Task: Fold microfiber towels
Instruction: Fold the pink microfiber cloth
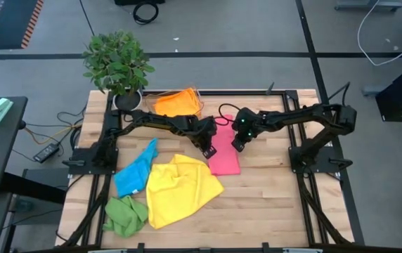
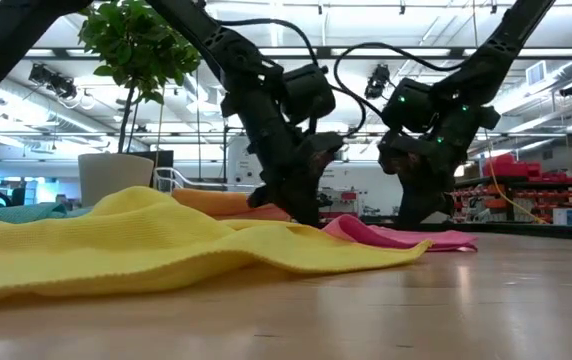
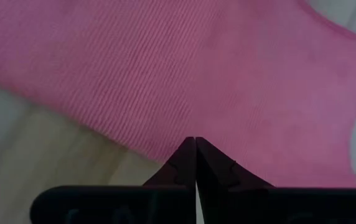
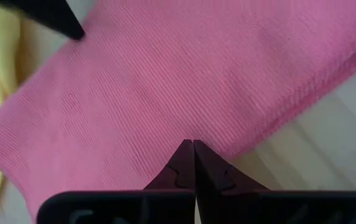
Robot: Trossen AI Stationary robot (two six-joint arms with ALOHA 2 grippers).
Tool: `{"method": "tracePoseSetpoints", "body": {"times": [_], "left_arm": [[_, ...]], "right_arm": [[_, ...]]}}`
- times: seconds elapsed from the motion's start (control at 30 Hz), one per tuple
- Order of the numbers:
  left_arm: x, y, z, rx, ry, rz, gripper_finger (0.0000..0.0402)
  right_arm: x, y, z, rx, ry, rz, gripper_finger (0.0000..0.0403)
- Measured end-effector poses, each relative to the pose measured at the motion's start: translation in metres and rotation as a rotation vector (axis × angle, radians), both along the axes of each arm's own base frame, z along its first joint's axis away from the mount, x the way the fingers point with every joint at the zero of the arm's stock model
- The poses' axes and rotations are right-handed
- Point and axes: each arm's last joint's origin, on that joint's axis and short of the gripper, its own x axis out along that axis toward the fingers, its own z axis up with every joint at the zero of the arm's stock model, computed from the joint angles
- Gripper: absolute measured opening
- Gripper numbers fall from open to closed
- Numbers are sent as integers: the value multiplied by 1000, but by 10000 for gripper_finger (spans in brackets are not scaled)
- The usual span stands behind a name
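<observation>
A pink towel (image 1: 223, 153) lies folded into a long strip on the wooden table (image 1: 271, 204), near the middle. My left gripper (image 1: 208, 150) is shut at the strip's left long edge. My right gripper (image 1: 237, 145) is shut at its right long edge. Both are down at table height in the low view, the left gripper (image 2: 301, 212) and the right gripper (image 2: 416, 215). A yellow towel (image 1: 180, 188), a blue towel (image 1: 134, 172) and a green towel (image 1: 125, 214) lie crumpled at the near left. An orange towel (image 1: 176, 103) lies at the far edge. My left gripper is shut on nothing, its two fingertips over the pink towel's left long edge (image 3: 165, 146), coming from above and slanting down. The towel lies on the table. One layer or several, I cannot tell. My right gripper is shut on nothing, its two fingertips over the pink towel's right long edge (image 4: 228, 146), coming from above and slanting down. The strip lies flat on the table under it. The left gripper's finger (image 4: 53, 15) shows across the strip.
A potted plant (image 1: 119, 63) stands at the table's far left corner. The yellow towel (image 2: 146, 240) fills the near left of the low view, overlapping the pink strip's near end. Bare wood shows at the near right.
</observation>
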Motion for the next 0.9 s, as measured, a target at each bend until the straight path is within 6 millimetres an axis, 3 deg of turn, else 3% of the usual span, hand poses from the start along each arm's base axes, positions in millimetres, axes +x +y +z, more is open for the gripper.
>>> {"method": "tracePoseSetpoints", "body": {"times": [0.3, 0.67, 0.9], "left_arm": [[0, 1, -14, -5, 58, 32, 9], [-5, -4, -18, 12, 136, 34, 5], [4, -3, -12, -10, -1, 29, 29]], "right_arm": [[-10, 2, -18, 18, 30, -8, 0], [-14, -1, -18, 11, 45, -15, 0], [-7, -3, -3, 22, -23, 4, 0]]}}
